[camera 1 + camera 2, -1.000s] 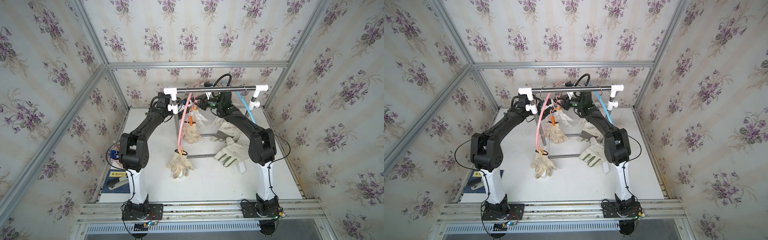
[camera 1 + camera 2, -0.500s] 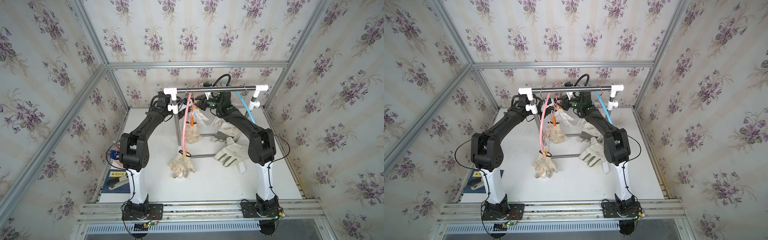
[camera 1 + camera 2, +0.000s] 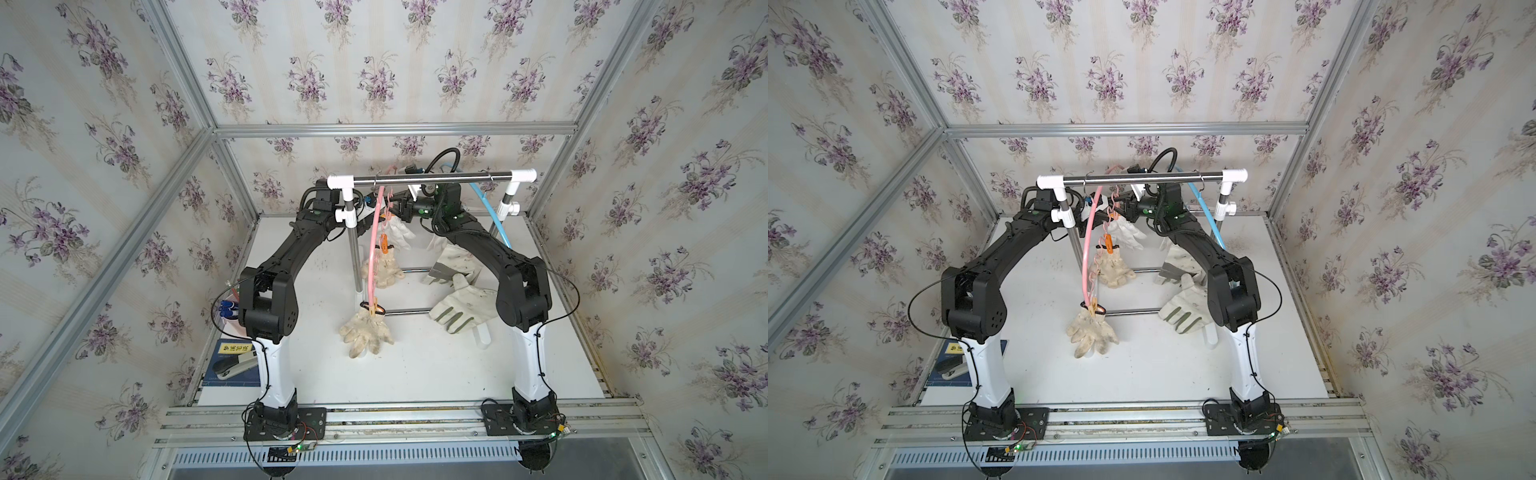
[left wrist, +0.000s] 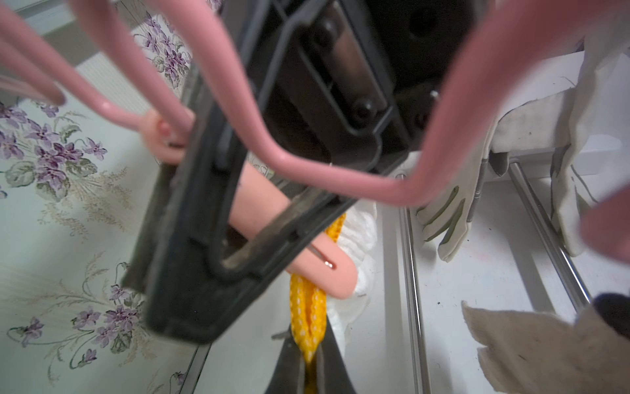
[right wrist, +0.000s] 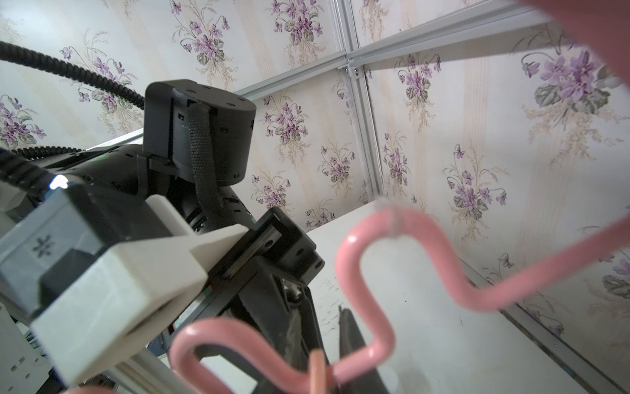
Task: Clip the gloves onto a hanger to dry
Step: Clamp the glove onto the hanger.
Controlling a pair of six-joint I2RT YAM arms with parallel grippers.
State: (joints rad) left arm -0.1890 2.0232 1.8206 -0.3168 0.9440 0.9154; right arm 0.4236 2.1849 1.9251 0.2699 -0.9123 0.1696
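A pink hanger [image 3: 376,232] hangs from the chrome rail [image 3: 432,178]. Two dirty cream gloves are clipped to it, one at its front end [image 3: 365,332] and one further back [image 3: 384,268]. My left gripper [image 4: 308,341] is shut on the yellow cuff edge of a white knit glove [image 4: 358,235] up at the hanger. My right gripper [image 4: 245,218] is shut on a pink clip [image 4: 327,269], whose tip lies over that cuff. In the right wrist view, its fingers [image 5: 351,334] stand behind the hanger's wavy bar [image 5: 361,273]. Two canvas gloves [image 3: 461,309] [image 3: 453,266] lie on the table.
A blue hanger [image 3: 490,216] hangs on the rail's right side. The rack's posts [image 3: 353,249] and low chrome bars [image 3: 409,311] cross the table. A stapler on a blue book [image 3: 232,365] lies at the table's left edge.
The lower front end of the pink hanger has swung a little to the right with its clipped glove. Both arms stay in place at the hanger.
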